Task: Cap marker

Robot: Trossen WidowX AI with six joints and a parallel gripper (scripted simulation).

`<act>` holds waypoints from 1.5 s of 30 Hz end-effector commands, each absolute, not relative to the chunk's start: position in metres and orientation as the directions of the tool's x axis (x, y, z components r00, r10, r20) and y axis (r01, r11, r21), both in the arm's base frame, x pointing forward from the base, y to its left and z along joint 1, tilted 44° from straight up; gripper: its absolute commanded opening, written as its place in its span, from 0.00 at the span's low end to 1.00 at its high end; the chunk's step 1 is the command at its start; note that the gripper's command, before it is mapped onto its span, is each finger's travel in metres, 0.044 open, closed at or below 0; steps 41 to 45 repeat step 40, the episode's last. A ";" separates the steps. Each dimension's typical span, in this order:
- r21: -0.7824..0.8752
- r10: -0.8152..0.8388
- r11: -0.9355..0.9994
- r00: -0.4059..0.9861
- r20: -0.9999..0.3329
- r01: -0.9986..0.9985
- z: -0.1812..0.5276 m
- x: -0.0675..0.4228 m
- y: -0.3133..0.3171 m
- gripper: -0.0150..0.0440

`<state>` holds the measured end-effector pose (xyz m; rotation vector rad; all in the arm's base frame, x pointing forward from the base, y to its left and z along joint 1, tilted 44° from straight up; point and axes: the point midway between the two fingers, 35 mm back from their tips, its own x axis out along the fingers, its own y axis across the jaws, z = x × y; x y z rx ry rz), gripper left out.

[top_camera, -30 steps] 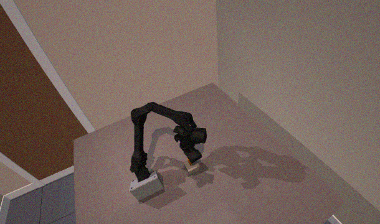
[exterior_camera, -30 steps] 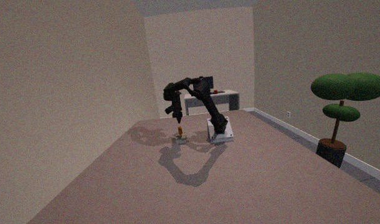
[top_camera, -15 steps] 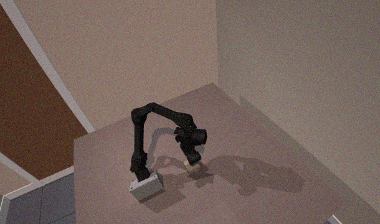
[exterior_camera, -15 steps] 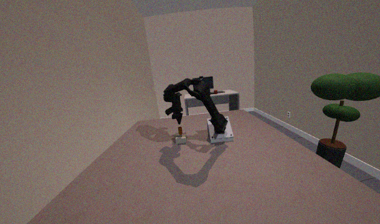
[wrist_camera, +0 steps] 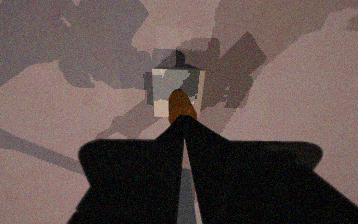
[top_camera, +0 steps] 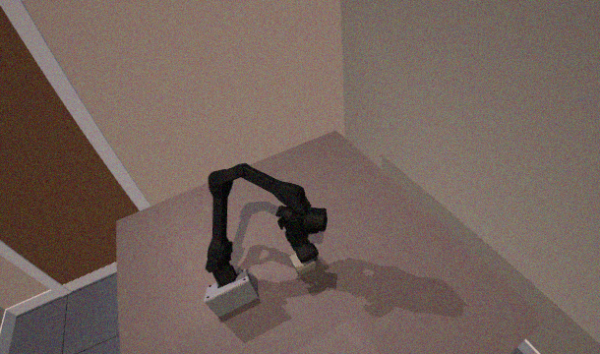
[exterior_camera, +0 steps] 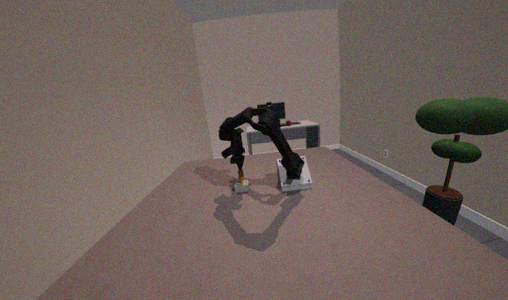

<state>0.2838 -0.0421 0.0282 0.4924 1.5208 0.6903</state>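
From above, your arm (top_camera: 261, 182) folded over so the end effector (top_camera: 306, 257) pointed straight down at the pale holder block (top_camera: 304, 267) near the base (top_camera: 230, 296); that pose put the closed tips squarely over the marker's axis, which I judge suited a downward press. You could not see the cap from there, hidden under the wrist.

Off to the side, the exterior view showed you the orange cap (exterior_camera: 241, 174) standing on the marker above the holder block (exterior_camera: 241, 186) on the table (exterior_camera: 279, 250), with the end effector (exterior_camera: 239, 166) touching its top. A grey desk (exterior_camera: 296, 130) and a potted plant (exterior_camera: 454, 137) stood well apart.

At the wrist, your fingers were clenched together, grasping nothing, their joined tips resting on the cap (wrist_camera: 181, 105). Clenched fingers make a blunt pusher, likely why they were shut. Whether the cap had seated fully you could not tell.

No brand, label or writing was readable in any view.
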 end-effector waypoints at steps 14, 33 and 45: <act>0.681 0.678 0.725 -0.068 -0.732 -0.101 0.029 0.286 -0.045 0.25; 0.680 0.676 0.727 -0.070 -0.733 -0.100 0.088 0.291 -0.100 0.65; 0.680 0.676 0.727 -0.070 -0.733 -0.100 0.088 0.291 -0.100 0.97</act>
